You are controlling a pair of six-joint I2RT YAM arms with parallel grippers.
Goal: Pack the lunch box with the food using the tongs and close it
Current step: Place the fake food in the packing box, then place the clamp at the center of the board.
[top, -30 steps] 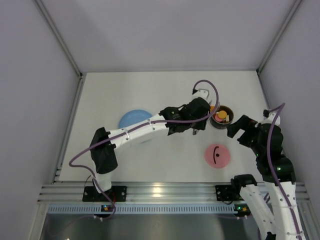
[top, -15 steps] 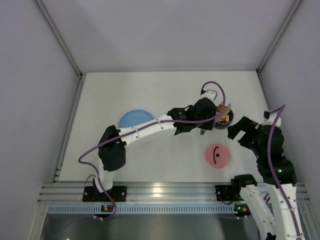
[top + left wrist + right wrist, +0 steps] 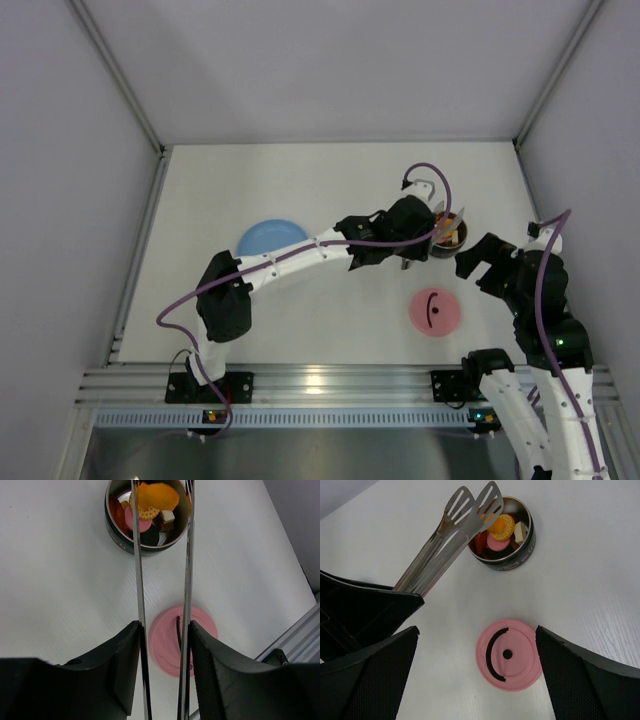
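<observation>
The lunch box [image 3: 116, 534], a small steel bowl, stands right of centre [image 3: 447, 238] with several pieces of food [image 3: 156, 496] inside: orange, pink, yellow-brown and dark. My left gripper [image 3: 165, 626] is shut on the tongs [image 3: 187, 570], whose two arms stand a little apart with their tips over the lunch box [image 3: 524, 547]. Nothing shows between the tongs [image 3: 445, 540] tips. The pink lid [image 3: 510, 655] lies flat on the table nearer me [image 3: 434, 312]. My right gripper [image 3: 476, 629] hangs open beside the lid, holding nothing.
A light-blue plate [image 3: 265, 238] lies at the left, partly under the left arm. Grey walls close in the table on three sides. The aluminium rail [image 3: 330, 385] with both arm bases runs along the near edge.
The left arm has reached to the right, bringing the tongs' tips over the lunch box. The right arm and the lid have not moved.
</observation>
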